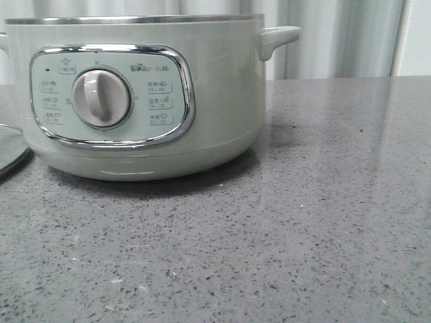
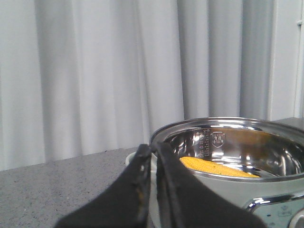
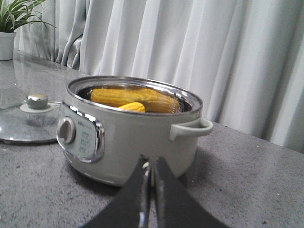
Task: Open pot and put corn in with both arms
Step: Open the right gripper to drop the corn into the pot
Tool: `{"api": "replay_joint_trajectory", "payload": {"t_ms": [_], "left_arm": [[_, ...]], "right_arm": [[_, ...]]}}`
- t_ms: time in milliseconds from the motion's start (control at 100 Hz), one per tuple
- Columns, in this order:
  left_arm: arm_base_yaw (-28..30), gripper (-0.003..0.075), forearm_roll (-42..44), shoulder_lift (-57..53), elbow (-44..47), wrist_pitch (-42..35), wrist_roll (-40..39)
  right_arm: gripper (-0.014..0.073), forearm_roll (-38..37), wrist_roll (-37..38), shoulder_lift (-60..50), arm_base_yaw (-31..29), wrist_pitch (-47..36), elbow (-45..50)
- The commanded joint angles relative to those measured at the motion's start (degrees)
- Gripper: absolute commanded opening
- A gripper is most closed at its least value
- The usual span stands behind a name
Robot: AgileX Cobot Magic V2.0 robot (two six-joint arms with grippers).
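The pale-green pot (image 1: 135, 94) stands open at the left of the front view, its dial (image 1: 101, 98) facing me. It also shows in the right wrist view (image 3: 128, 133) and the left wrist view (image 2: 228, 161). The corn (image 3: 130, 106) lies inside the pot, with its reflection on the steel wall behind it; it shows in the left wrist view too (image 2: 213, 167). My left gripper (image 2: 151, 148) is shut and empty beside the pot's rim. My right gripper (image 3: 150, 161) is shut and empty, a little away from the pot's side. Neither gripper shows in the front view.
The glass lid (image 3: 31, 121) with a metal knob (image 3: 37, 100) lies flat on the grey table to the pot's left; its edge shows in the front view (image 1: 10, 151). A potted plant (image 3: 8, 28) stands far back. Curtains hang behind.
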Motion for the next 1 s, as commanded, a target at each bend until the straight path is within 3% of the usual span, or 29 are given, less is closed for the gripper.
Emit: {"api": "replay_joint_trajectory", "payload": {"t_ms": [0,790,840,930,990], "left_arm": [[-0.2,-0.0020,1.3,-2.7,-0.1,0.5,-0.1],[-0.2,-0.0020,-7.5,-6.7,4.0,-1.0,-0.1],[-0.2,-0.0020,-10.1,-6.7,5.1,-6.6,-0.1],[-0.2,-0.0020,-18.1,-6.7,5.3,-6.6,0.7],[-0.2,-0.0020,-26.0,-6.7,4.6,-6.0,12.4]], "right_arm": [[-0.0056,-1.3,-0.5,-3.1,0.0,-4.8,1.2],[-0.0057,-1.3,-0.5,-7.3,0.0,-4.5,3.5],[-0.0057,-1.3,-0.5,-7.3,0.0,-4.5,3.5],[-0.0057,-1.3,-0.5,-7.3,0.0,-4.5,3.5],[-0.0057,-1.3,-0.5,-7.3,0.0,-4.5,3.5]]}}
